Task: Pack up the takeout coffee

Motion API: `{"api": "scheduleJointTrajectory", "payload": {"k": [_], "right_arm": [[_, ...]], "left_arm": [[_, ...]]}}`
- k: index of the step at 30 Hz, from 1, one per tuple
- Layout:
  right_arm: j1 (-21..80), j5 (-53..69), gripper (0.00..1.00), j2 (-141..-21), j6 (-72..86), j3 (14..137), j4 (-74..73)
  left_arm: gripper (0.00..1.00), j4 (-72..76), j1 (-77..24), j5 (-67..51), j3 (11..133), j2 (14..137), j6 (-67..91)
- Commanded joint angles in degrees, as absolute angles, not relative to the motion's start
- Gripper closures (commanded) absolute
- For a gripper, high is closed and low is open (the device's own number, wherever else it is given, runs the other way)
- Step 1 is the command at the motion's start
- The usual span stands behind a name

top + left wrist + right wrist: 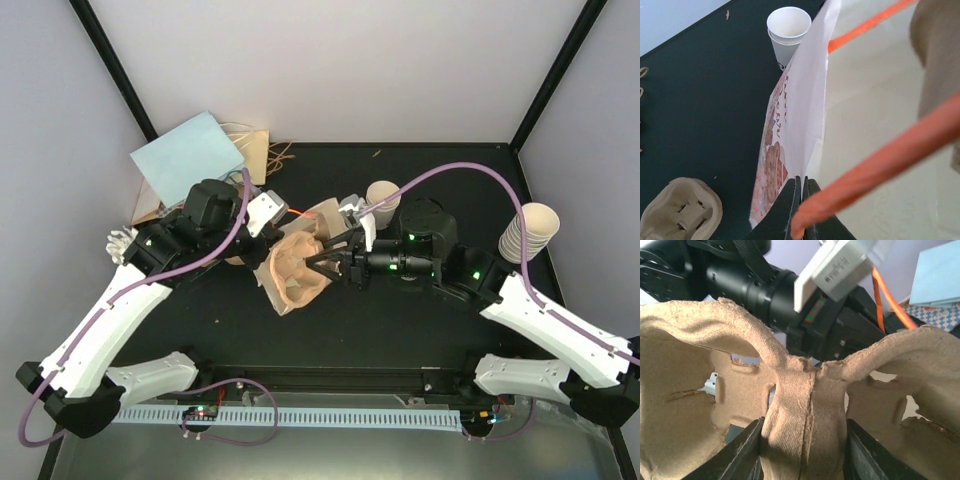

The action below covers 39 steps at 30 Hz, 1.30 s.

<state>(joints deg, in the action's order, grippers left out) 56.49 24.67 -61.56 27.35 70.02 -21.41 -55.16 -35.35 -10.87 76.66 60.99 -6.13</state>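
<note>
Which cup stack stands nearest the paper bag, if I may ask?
The short two-cup stack beside the bag; the taller stack stands far right.

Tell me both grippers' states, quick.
Left gripper: shut on the bag.
Right gripper: part open, gripping the tray.

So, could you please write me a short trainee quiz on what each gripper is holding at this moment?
1. True or false: the right gripper grips the pulp tray by its central ridge.
2. What does the left gripper pinch? A) a lid B) the edge of the paper bag C) the tray
3. Does the cup standing beside the bag have a lid on?

Key: 1 true; 2 B; 3 no, its top is open.
</note>
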Motion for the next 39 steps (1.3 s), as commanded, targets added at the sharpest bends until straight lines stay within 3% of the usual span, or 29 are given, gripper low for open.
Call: {"api": "scheduleJointTrajectory", "payload": {"k": [1, 39], "right_arm": [[56.2, 26.2, 0.59, -62.2, 28.5, 68.3, -21.5], [53.2, 21.0, 0.57, -59.7, 33.9, 71.7, -25.3]], "left_arm": [[0.98, -53.6, -35.8, -13.3, 76.8, 59.5, -7.6], [0.98, -54.3, -38.2, -10.7, 76.5, 61.6, -8.2]]}}
